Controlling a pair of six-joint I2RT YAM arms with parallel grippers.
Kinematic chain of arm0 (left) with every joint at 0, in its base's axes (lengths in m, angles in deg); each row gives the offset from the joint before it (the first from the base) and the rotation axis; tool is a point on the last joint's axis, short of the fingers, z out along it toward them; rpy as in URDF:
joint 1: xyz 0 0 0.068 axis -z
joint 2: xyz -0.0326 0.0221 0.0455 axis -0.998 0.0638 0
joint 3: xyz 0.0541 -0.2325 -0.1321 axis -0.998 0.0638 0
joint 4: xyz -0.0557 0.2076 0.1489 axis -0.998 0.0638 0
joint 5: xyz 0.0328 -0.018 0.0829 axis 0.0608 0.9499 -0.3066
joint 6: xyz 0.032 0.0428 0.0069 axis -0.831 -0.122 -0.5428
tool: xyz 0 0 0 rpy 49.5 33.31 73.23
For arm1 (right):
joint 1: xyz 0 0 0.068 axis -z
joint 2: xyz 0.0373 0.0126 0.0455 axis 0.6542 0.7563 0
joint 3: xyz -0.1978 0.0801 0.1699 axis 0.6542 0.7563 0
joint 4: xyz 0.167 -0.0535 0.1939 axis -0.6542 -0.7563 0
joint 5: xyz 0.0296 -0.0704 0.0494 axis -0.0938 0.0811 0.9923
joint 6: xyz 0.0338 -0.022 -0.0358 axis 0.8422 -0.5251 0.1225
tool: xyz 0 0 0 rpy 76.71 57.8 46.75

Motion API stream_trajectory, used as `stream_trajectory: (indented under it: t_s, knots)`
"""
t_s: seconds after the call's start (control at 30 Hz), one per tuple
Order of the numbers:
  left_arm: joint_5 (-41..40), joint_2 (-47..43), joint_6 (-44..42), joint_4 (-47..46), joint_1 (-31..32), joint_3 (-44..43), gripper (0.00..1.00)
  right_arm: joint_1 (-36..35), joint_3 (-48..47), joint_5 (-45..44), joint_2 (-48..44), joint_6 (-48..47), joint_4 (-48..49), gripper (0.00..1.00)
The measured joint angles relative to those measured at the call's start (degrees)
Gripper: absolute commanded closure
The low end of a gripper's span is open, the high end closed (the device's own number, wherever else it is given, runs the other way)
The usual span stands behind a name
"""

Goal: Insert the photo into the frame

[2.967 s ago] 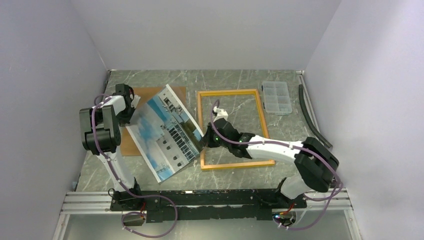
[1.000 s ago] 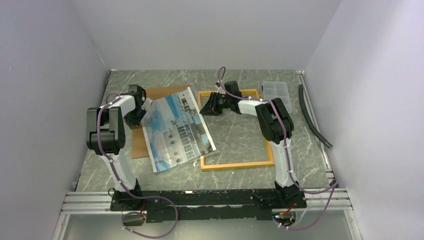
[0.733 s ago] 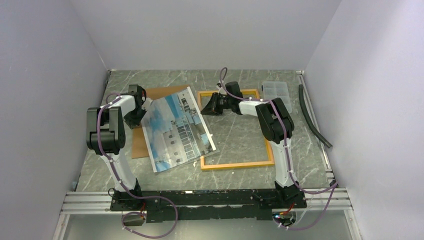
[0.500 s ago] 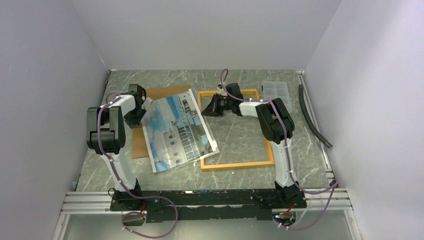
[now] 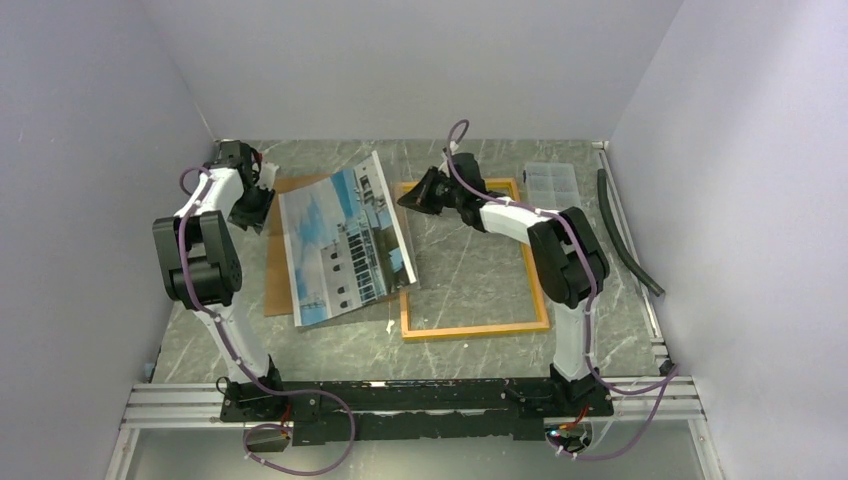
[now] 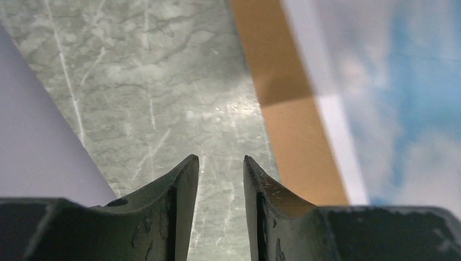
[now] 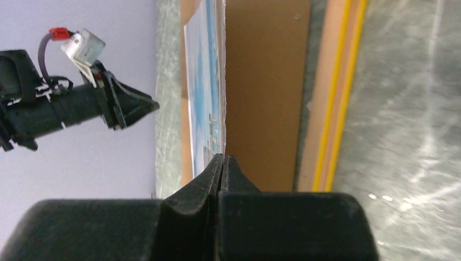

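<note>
The right gripper (image 5: 413, 197) was clenched on the photo's (image 5: 340, 245) right edge. This tilted the photo off the brown backing board (image 5: 277, 285), apparently to line it up over the board. The left gripper (image 6: 220, 163) hovered clear, jaws parted and empty.

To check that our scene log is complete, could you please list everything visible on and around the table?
photo: one, blue-and-white building print, left of centre, far corner lifted
frame: one, yellow border, flat at the centre
backing board: one, brown, under the photo
compartment box: one, clear plastic, beyond the frame's far right corner
hose: one, black, along the right edge
scrap: one, small and white, by the frame's near left corner
table: one, grey marble
left fingers: two, black, open, above bare table beside the board
right fingers: two, black, shut on the photo's edge
</note>
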Motion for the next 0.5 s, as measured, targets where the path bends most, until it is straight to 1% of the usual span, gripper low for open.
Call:
stream_trajectory:
  t_s: [0.1, 0.27, 0.4, 0.5]
  knots:
    - [2.34, -1.6, 0.0, 1.44, 0.46, 1.03, 0.6, -2.78, -2.75, -4.39, 0.37, 0.72, -1.09, 1.0]
    - [3.76, -5.49, -0.63, 0.81, 1.38, 8.57, 0.64, -6.25, -5.55, -8.02, 0.39, 1.38, -1.36, 1.0]
    - [3.04, -5.46, -1.66, -1.16, 1.7, 14.27, 0.67, -6.12, -5.53, -9.53, 0.24, 1.07, -3.1, 1.0]
    - [1.92, -4.61, -2.14, -2.12, 1.7, 15.93, 0.68, -5.11, -4.79, -10.43, -1.27, 0.17, -5.09, 1.0]
